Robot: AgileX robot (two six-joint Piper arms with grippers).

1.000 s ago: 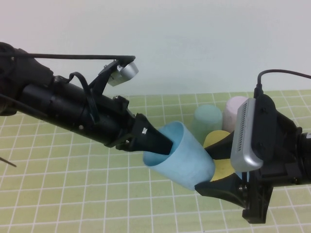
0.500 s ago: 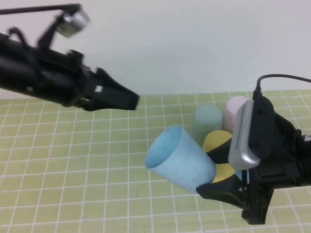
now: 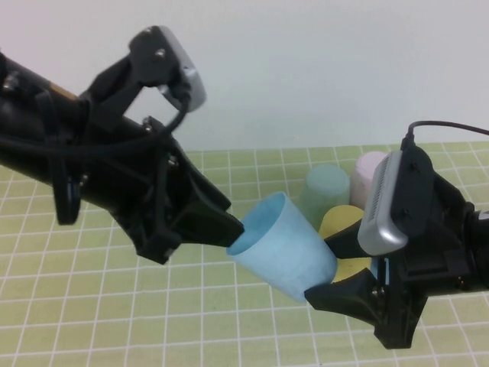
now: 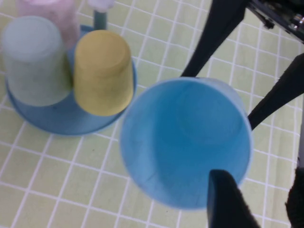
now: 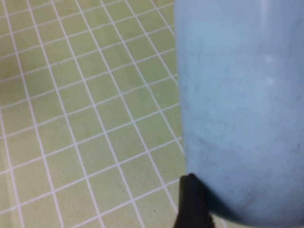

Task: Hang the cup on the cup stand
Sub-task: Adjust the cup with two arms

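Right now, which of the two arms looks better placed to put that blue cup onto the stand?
The right. Its pincer grips the cup by its closed end, beside the cup stand. The left pincer only meets the cup's rim.

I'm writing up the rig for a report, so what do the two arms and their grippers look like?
Both arms are matte black. The left gripper has wedge-shaped black fingers, a silver-grey rounded camera module above it and loose black cables. The right gripper has tapered black fingers, a silver-grey ribbed camera bar and one black cable looping off.
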